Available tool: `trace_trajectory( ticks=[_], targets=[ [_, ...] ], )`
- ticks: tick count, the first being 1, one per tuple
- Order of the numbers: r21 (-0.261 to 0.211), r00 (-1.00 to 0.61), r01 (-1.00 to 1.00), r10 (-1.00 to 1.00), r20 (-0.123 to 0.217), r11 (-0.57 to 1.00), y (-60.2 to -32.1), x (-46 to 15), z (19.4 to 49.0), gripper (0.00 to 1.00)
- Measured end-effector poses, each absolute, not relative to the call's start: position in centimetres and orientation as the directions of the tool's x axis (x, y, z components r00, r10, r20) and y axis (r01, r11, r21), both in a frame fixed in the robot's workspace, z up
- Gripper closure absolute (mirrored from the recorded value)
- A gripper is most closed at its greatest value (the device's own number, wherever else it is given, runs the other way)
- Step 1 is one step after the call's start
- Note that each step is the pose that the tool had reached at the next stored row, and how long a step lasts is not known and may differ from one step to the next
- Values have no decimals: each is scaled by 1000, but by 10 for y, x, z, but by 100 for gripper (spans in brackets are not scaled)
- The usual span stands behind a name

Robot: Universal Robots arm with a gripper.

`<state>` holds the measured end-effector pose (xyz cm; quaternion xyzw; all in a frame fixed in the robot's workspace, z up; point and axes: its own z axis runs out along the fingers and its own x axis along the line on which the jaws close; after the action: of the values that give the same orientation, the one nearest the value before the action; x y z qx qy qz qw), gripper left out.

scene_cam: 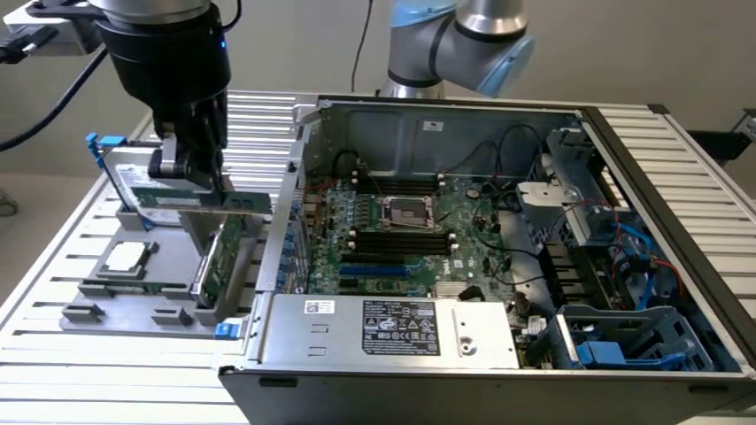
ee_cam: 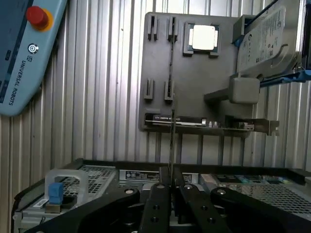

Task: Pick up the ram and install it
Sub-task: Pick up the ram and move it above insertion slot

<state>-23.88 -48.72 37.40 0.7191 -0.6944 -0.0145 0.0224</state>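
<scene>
Exterior view: a robot arm's pincer (scene_cam: 195, 181) is clenched on the ram (scene_cam: 177, 197), a long green stick held level in the air. It hangs above a grey holder plate (scene_cam: 165, 274) at the exterior view's left side of a slatted metal table (scene_cam: 83, 372). Just below the ram, a wider expansion card (scene_cam: 219, 257) stands upright on the plate.

To the exterior view's right sits an open computer case (scene_cam: 661, 159). Its dark memory slots (scene_cam: 402, 237) lie on the motherboard (scene_cam: 473, 243), well apart from the ram.

Wrist view: the ram (ee_cam: 172, 121) appears edge-on as a thin line pinched between the pincer's (ee_cam: 171, 187) black fingers (ee_cam: 158, 199).

Likely risks: the hold is on a thin board, so it could twist or slip in the grip. The ram's ends could also strike the expansion card or the case's near wall (scene_cam: 289, 177). A tilted ram would not seat squarely in a slot and could bind.
</scene>
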Motion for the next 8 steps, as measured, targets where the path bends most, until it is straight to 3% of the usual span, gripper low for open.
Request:
trace_trajectory(
  ticks=[8],
  targets=[
    [52, 35, -998, -999, 10, -35, -482, -205, 384, 86]
  ],
)
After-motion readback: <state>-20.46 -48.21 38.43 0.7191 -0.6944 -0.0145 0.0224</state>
